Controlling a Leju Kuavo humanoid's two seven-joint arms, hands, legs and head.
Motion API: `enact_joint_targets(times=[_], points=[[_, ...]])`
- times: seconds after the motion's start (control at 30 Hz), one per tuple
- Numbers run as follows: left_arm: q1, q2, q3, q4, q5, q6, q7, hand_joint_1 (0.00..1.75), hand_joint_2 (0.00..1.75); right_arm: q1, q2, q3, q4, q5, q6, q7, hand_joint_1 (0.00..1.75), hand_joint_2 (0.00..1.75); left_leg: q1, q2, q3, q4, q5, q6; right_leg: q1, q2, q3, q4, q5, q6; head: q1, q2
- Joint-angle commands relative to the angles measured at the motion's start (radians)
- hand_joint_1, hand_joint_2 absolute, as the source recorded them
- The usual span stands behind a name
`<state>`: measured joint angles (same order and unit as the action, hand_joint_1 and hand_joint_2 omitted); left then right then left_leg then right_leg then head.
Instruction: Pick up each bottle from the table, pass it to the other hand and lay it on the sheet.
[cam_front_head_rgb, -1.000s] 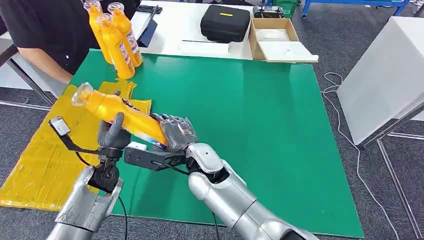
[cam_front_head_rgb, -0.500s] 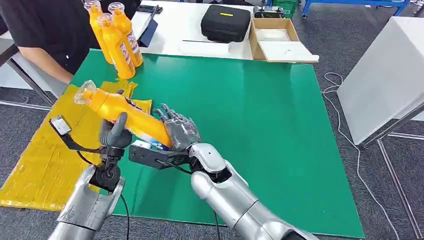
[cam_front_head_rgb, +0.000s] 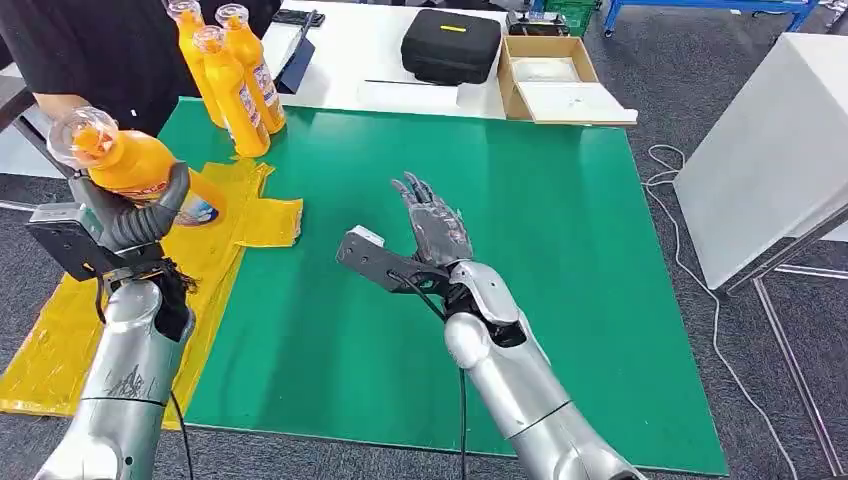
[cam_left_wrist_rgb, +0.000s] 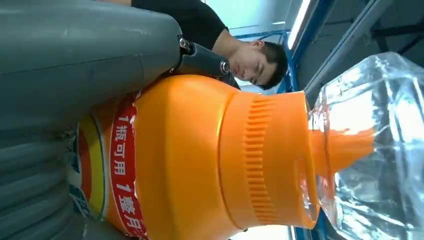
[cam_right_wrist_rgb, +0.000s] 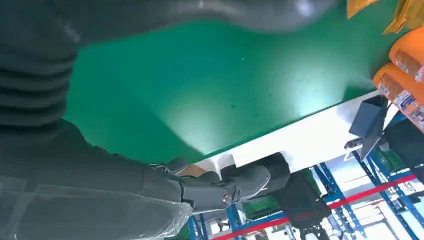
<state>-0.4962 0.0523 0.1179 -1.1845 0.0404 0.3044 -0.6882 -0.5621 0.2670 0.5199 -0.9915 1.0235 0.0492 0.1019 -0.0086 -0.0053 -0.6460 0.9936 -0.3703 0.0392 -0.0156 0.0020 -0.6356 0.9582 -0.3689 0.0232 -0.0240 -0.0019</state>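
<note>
My left hand (cam_front_head_rgb: 135, 222) grips an orange bottle (cam_front_head_rgb: 130, 165) with a clear cap, raised above the yellow sheet (cam_front_head_rgb: 110, 300) at the table's left side. Up close in the left wrist view, the bottle (cam_left_wrist_rgb: 210, 155) lies against the grey thumb, its clear cap (cam_left_wrist_rgb: 375, 145) pointing away from the hand. My right hand (cam_front_head_rgb: 435, 225) is open over the green mat (cam_front_head_rgb: 520, 230), fingers spread and holding nothing; its fingers (cam_right_wrist_rgb: 210, 192) show above the mat in the right wrist view. Three more orange bottles (cam_front_head_rgb: 232, 85) stand at the mat's far left corner.
A person in a black shirt (cam_front_head_rgb: 90, 50) stands at the far left, by the standing bottles. Behind the mat lie a black case (cam_front_head_rgb: 450, 45) and an open cardboard box (cam_front_head_rgb: 555, 80) on a white table. Another white table (cam_front_head_rgb: 780, 150) stands to the right.
My right hand let go of the bottle and moved right, opening over the mat. My left hand carried the bottle up and to the left, over the yellow sheet.
</note>
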Motion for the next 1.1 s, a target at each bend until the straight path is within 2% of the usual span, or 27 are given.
enact_joint_targets(times=[0.03, 0.1, 0.27, 0.3, 0.37, 0.4, 0.43, 0.47, 0.5, 0.53, 0.57, 0.63, 0.67, 0.7, 0.8, 0.87, 0.9, 0.93, 1.0, 1.03, 1.07, 1.1], points=[[-0.065, -0.008, 0.043, 0.088, -0.001, -0.001, -0.002, 1.75, 1.75, -0.022, -0.030, -0.012, 0.009, -0.003, 0.000, -0.005, 0.00, 0.00, 0.000, -0.002, 0.003, 0.000, -0.001, -0.002, 0.000, -0.002, 0.004, 0.000, -0.002, -0.001, 0.000, 0.000], [-0.063, -0.006, 0.049, 0.090, 0.000, -0.001, -0.002, 1.75, 1.75, -0.026, -0.034, -0.004, 0.013, -0.004, 0.000, -0.005, 0.00, 0.00, 0.001, -0.002, 0.004, 0.001, -0.002, -0.003, 0.001, -0.003, 0.005, 0.001, -0.002, -0.002, 0.000, 0.000], [-0.060, 0.029, 0.059, 0.087, -0.112, 0.121, -0.010, 1.75, 1.75, -0.036, -0.062, 0.020, 0.030, -0.046, -0.012, -0.010, 0.00, 0.00, 0.000, -0.001, 0.002, 0.000, -0.001, -0.002, 0.001, -0.001, 0.002, 0.000, -0.001, -0.001, 0.000, 0.000], [-0.061, 0.043, 0.038, 0.086, -0.164, 0.172, -0.010, 1.75, 1.75, -0.032, -0.073, 0.028, 0.026, -0.059, -0.016, -0.007, 0.00, 0.00, 0.001, -0.001, 0.007, 0.001, -0.004, -0.005, 0.001, -0.002, 0.008, 0.002, -0.004, -0.003, 0.000, 0.000], [-0.067, 0.090, -0.053, 0.124, -0.343, 0.389, -0.010, 1.75, 1.75, -0.014, -0.099, 0.047, 0.011, -0.081, -0.020, -0.003, 0.00, 0.00, 0.001, -0.001, 0.004, 0.000, -0.002, -0.003, 0.001, -0.002, 0.005, 0.000, -0.002, -0.002, 0.000, 0.000], [-0.065, 0.063, 0.038, 0.111, -0.536, 0.394, -0.010, 1.75, 1.75, -0.005, -0.108, 0.052, 0.004, -0.088, -0.021, -0.001, 0.00, 0.00, 0.001, -0.002, 0.004, 0.000, -0.001, -0.003, 0.001, -0.003, 0.005, -0.001, -0.002, -0.001, 0.000, 0.000], [-0.064, 0.043, 0.062, 0.106, -0.608, 0.394, -0.010, 1.75, 1.75, 0.002, -0.113, 0.055, -0.001, -0.091, -0.022, -0.001, 0.00, 0.00, 0.000, -0.002, 0.003, -0.001, -0.001, -0.002, 0.000, -0.003, 0.004, -0.001, -0.002, -0.001, 0.000, 0.000], [-0.058, 0.005, 0.146, 0.081, -0.842, 0.394, -0.010, 1.75, 1.75, 0.010, -0.121, 0.062, -0.008, -0.102, -0.021, -0.001, 0.00, 0.00, 0.001, -0.003, 0.009, 0.000, -0.003, -0.004, 0.000, -0.004, 0.010, 0.000, -0.005, -0.002, 0.000, 0.000], [-0.054, -0.008, 0.175, 0.072, -0.942, 0.394, -0.010, 1.75, 1.75, 0.013, -0.125, 0.067, -0.011, -0.106, -0.021, 0.000, 0.00, 0.00, 0.001, -0.001, 0.004, 0.000, -0.002, -0.002, 0.001, -0.002, 0.005, -0.001, -0.002, -0.001, -0.001, 0.000], [-0.050, -0.016, 0.196, 0.081, -1.055, 0.394, -0.010, 1.75, 1.75, 0.014, -0.127, 0.071, -0.013, -0.115, -0.020, 0.000, 0.00, 0.00, 0.001, -0.002, 0.008, 0.000, -0.003, -0.004, 0.001, -0.003, 0.009, 0.000, -0.004, -0.002, 0.000, 0.000], [-0.050, -0.016, 0.196, 0.081, -1.055, 0.394, -0.010, 1.75, 1.75, 0.014, -0.127, 0.071, -0.013, -0.115, -0.020, 0.000, 0.00, 0.00, 0.000, -0.003, 0.004, -0.001, -0.001, -0.002, 0.000, -0.002, 0.005, -0.001, -0.002, -0.001, 0.000, 0.000], [-0.024, -0.026, 0.230, 0.165, -1.301, 0.394, -0.010, 1.75, 1.75, 0.010, -0.134, 0.083, -0.012, -0.135, -0.006, -0.007, 0.00, 0.00, 0.000, -0.003, 0.005, 0.000, -0.002, -0.003, 0.000, -0.002, 0.005, 0.000, -0.003, -0.002, 0.000, 0.000], [0.032, -0.001, 0.148, 0.132, -1.285, 0.394, 0.063, 1.75, 1.75, 0.016, -0.131, 0.077, -0.002, -0.138, -0.002, -0.020, 0.00, 0.00, -0.001, -0.001, 0.006, -0.002, -0.001, -0.002, -0.001, 0.000, 0.006, -0.001, -0.002, -0.001, 0.000, 0.000], [0.040, -0.028, 0.219, 0.165, -1.290, 0.394, -0.010, 1.75, 1.75, 0.012, -0.133, 0.079, -0.008, -0.135, -0.001, -0.017, 0.00, 0.00, -0.001, -0.001, 0.008, -0.001, -0.003, -0.003, -0.001, 0.001, 0.008, -0.001, -0.003, -0.002, 0.000, 0.000], [0.085, -0.040, 0.231, 0.163, -1.364, 0.394, -0.010, 1.75, 1.75, 0.004, -0.143, 0.108, 0.007, -0.156, -0.003, -0.016, 0.00, 0.00, -0.002, 0.001, 0.006, -0.002, -0.002, -0.002, -0.002, 0.001, 0.006, -0.001, -0.002, -0.001, -0.001, 0.000], [0.102, -0.041, 0.242, 0.159, -1.404, 0.394, -0.010, 1.75, 1.75, -0.009, -0.140, 0.124, 0.025, -0.163, -0.002, -0.022, 0.00, 0.00, -0.001, 0.002, 0.011, -0.002, -0.004, -0.004, -0.001, 0.001, 0.011, -0.001, -0.004, -0.003, 0.000, 0.000], [0.112, -0.048, 0.267, 0.138, -1.447, 0.394, -0.010, 1.75, 1.75, -0.020, -0.136, 0.131, 0.036, -0.168, -0.002, -0.025, 0.00, 0.00, -0.001, 0.000, 0.005, -0.001, -0.002, -0.002, -0.001, 0.000, 0.005, -0.001, -0.002, -0.001, 0.000, 0.000], [0.118, -0.047, 0.271, 0.150, -1.436, 0.394, -0.010, 1.75, 1.75, -0.031, -0.130, 0.138, 0.047, -0.174, 0.000, -0.029, 0.00, 0.00, -0.001, 0.001, 0.007, -0.001, -0.003, -0.003, -0.001, 0.001, 0.007, 0.000, -0.003, -0.002, 0.000, 0.000], [0.139, -0.042, 0.282, 0.146, -1.453, 0.394, -0.010, 1.75, 1.75, -0.056, -0.114, 0.147, 0.067, -0.182, 0.006, -0.037, 0.00, 0.00, -0.001, 0.003, 0.003, -0.001, -0.002, -0.002, -0.001, 0.003, 0.003, -0.001, -0.001, -0.001, 0.000, 0.000], [0.145, -0.042, 0.285, 0.145, -1.464, 0.394, -0.010, 1.75, 1.75, -0.064, -0.109, 0.150, 0.075, -0.184, 0.007, -0.038, 0.00, 0.00, -0.001, 0.004, 0.010, 0.000, -0.005, -0.005, -0.001, 0.004, 0.009, 0.001, -0.005, -0.003, 0.000, 0.000], [0.150, -0.042, 0.285, 0.143, -1.460, 0.394, -0.010, 1.75, 1.75, -0.071, -0.104, 0.151, 0.079, -0.185, 0.009, -0.039, 0.00, 0.00, -0.001, 0.004, 0.005, 0.000, -0.003, -0.003, -0.001, 0.003, 0.004, 0.000, -0.002, -0.002, 0.000, 0.000], [0.156, -0.039, 0.281, 0.150, -1.470, 0.394, -0.010, 1.75, 1.75, -0.080, -0.096, 0.155, 0.088, -0.188, 0.013, -0.040, 0.00, 0.00, -0.001, 0.005, 0.007, 0.000, -0.004, -0.004, -0.001, 0.004, 0.006, 0.001, -0.003, -0.002, 0.000, 0.000]])
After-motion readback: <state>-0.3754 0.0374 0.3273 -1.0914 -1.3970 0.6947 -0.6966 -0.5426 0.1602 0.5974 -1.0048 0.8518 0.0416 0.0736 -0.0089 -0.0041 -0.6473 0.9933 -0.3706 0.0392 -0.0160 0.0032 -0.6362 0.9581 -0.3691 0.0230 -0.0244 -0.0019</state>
